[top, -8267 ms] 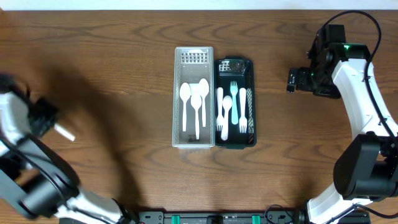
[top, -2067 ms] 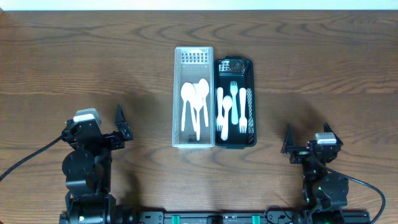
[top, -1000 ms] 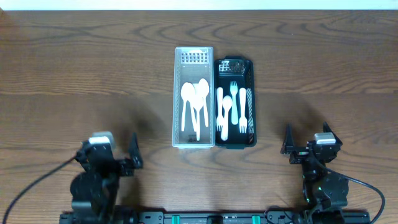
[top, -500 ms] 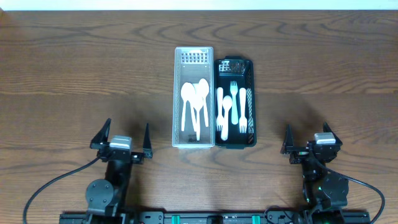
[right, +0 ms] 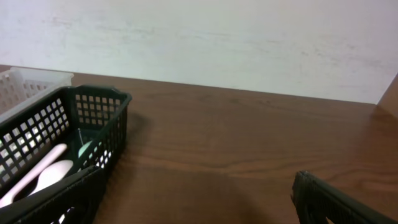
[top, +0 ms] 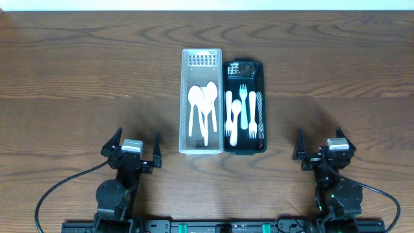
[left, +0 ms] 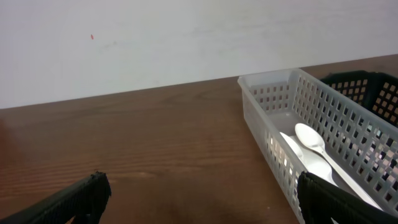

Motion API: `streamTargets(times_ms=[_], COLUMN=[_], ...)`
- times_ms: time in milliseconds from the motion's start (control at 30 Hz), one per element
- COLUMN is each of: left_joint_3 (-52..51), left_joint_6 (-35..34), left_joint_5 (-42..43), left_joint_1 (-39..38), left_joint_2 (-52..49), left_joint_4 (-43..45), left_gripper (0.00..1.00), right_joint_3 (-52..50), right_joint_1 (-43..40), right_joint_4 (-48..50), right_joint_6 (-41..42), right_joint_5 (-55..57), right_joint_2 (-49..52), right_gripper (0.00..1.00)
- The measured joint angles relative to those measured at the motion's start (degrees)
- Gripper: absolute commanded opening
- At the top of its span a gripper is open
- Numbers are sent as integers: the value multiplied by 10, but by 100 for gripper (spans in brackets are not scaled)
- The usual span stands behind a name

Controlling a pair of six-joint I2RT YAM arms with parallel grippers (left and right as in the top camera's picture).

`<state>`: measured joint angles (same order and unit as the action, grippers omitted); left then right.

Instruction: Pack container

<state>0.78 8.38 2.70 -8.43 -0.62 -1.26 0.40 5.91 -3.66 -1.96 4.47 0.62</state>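
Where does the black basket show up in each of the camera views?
Overhead: the black basket is near the centre, just right of the middle.
Left wrist: only a corner of the black basket shows, at the far right edge.
Right wrist: the black basket is at the left, its end wall away from the camera.
Shared landmark: the white basket right beside it, in all three views.

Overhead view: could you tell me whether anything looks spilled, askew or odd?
Nothing stands out: all cutlery lies inside the white basket and the black basket, set side by side; left pincer and right pincer are open, empty.
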Motion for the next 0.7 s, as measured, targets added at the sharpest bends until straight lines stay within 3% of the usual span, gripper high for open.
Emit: streamTargets(times_ms=[700], left_joint_3=[0], left_joint_6=[-9], left_joint_5=[1], left_joint_1=[0], left_joint_2=[0], left_joint_4=[0], left_gripper=[98], right_joint_3=[0], right_joint_1=[0], right_joint_4=[0], right_joint_6=[0], right_joint_5=[0], right_joint_2=[0], right_gripper=[99])
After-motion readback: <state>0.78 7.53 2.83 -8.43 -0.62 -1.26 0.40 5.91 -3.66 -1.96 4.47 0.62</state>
